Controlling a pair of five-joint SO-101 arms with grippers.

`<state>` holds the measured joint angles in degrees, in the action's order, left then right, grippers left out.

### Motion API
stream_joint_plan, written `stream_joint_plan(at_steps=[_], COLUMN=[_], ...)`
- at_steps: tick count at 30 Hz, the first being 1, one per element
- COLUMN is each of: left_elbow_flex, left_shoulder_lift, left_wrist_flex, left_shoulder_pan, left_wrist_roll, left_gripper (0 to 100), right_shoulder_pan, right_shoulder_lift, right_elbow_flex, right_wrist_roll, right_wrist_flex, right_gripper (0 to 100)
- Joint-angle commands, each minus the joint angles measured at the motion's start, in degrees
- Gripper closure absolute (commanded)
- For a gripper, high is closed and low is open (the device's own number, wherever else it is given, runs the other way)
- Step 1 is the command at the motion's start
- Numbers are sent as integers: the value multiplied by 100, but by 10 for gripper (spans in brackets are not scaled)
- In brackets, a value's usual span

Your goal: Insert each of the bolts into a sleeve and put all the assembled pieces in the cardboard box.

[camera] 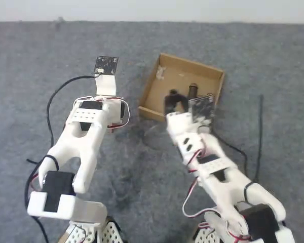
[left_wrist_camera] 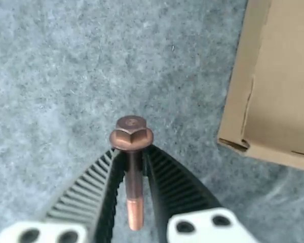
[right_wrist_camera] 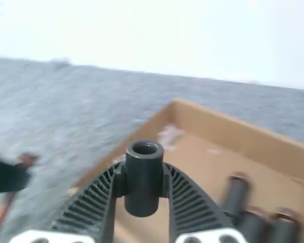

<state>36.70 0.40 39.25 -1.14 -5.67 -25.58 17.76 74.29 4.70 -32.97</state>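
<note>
The step in hand looks like the mating of one bolt with one sleeve, both parts lifted and not yet joined. The left gripper (left_wrist_camera: 134,156) has its jaws closed on the copper-coloured bolt (left_wrist_camera: 131,134), clamping the shank just under the hexagonal head, with the threaded end pointing down toward the table. It holds the bolt over the grey tabletop (camera: 253,61), just left of the cardboard box (camera: 192,63). The right gripper (right_wrist_camera: 143,171) has its jaws closed around the black sleeve (right_wrist_camera: 143,164), bore open at the top, above the near left part of the box. Several assembled pieces (right_wrist_camera: 253,212) already lie inside, toward the right wall. The next move probably calls for bringing the two arms together and lining the shank up with the bore. Since the bolt's threaded tip faces down and the bore is open at the top, neither part likely has to be turned round first. I can read no label or writing on the box, bolt or sleeve, and the marks on the small circuit boards are too small to make out.
</note>
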Motion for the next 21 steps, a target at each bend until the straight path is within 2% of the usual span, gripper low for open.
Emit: stream_joint_plan(at_steps=[1, 10, 21], left_elbow_flex=[-365, -365, -365], left_shoulder_lift=[-53, -53, -53], left_wrist_flex=[-141, -141, -141], left_shoulder_pan=[-9, -9, -9], left_wrist_roll=[-9, -9, -9], left_gripper=[987, 987, 987], right_shoulder_pan=[-356, -462, -1103], right_shoulder_lift=[-470, -2448, -2545], right_elbow_flex=[-105, 62, 1451], right_wrist_roll=[62, 44, 35], right_wrist_flex=[-268, -2765, -4532], right_gripper=[993, 993, 993])
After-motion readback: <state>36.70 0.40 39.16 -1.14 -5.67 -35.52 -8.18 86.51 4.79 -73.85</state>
